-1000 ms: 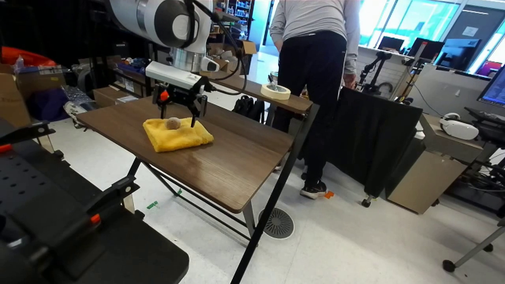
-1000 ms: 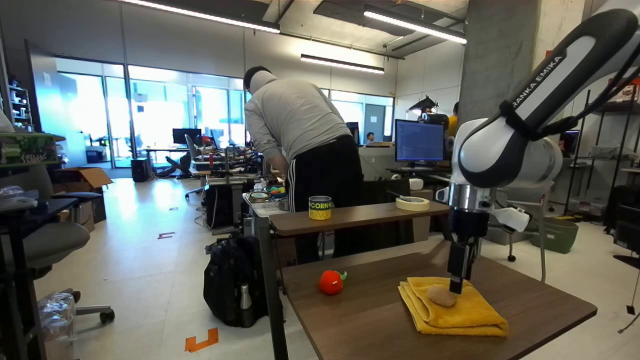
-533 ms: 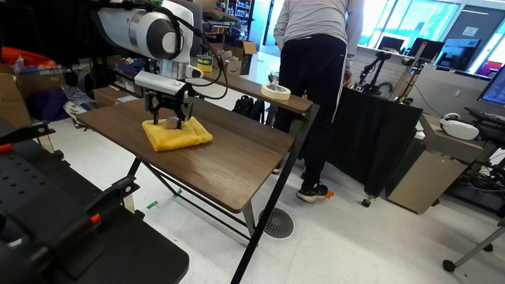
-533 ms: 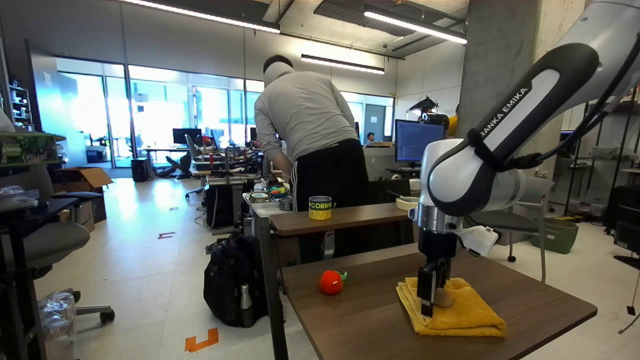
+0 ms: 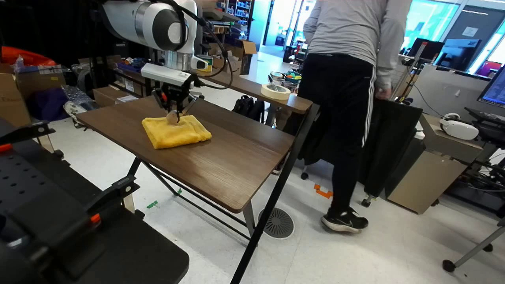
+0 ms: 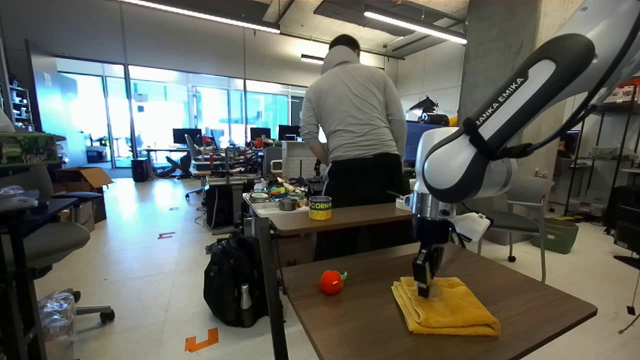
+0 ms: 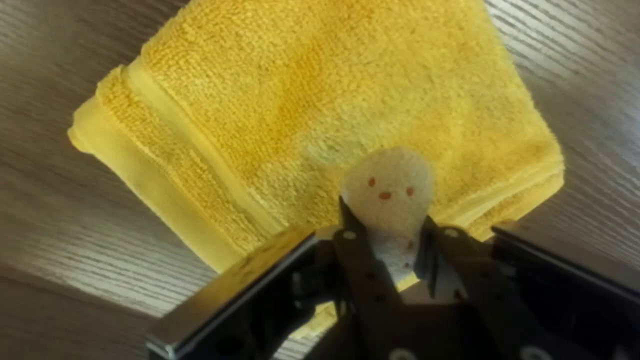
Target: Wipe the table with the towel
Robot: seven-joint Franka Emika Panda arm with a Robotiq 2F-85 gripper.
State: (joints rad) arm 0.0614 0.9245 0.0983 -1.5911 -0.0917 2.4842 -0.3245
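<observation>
A robot gripper (image 7: 386,214) pinches a small beige ball (image 7: 388,182) marked with a dotted face; its jaws are closed on that ball — not on the folded yellow towel (image 7: 320,90), which lies directly beneath, flat on the dark wood-grain table (image 5: 225,165). In the wrist view, where the gripper enters from 6 o'clock, most of the towel spreads toward 11 and 12 o'clock, with a banded edge slanting from 10 to 8 and a folded side toward 3. In an exterior view, the jaws stand toward 12 o'clock over the towel (image 5: 177,136), whose longer side seems to run roughly from 9 to 3. Wiping probably needs the ball carried off the towel first — then a return to grip the towel itself. Whether the ball clears the towel or brushes it is hard to tell. The wrist view crops the towel's far end, and the gripper covers its near part. In an exterior view, a red-orange toy (image 6: 331,283) sits between 9 and 10 o'clock from the towel, while the ball is a blur beside the jaws.
</observation>
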